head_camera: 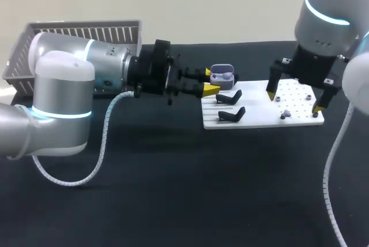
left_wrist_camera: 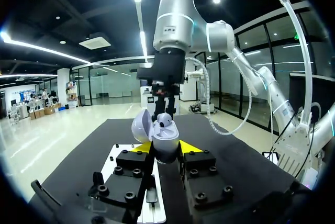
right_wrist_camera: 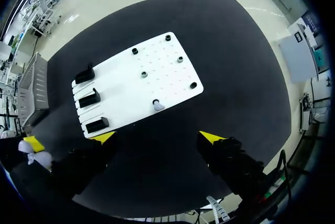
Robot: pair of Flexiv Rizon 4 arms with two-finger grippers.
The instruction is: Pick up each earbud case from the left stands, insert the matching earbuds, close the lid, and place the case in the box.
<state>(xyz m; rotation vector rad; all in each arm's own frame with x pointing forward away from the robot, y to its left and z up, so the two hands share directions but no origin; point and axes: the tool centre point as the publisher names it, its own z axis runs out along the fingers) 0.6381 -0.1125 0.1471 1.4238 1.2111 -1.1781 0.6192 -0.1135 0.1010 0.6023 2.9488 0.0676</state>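
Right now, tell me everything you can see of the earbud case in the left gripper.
The earbud case is a small, rounded, pale lavender shell that looks like glossy plastic. Its lid is hinged open, and an earbud sits in the base. It is held upright, clamped from two sides by the left gripper's yellow-tipped fingers, near the white board's stand end.

black table (matte top) fills view, soft even light

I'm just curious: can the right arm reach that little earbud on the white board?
Probably yes: the open right gripper hangs directly above the board, and nothing covers the earbud.
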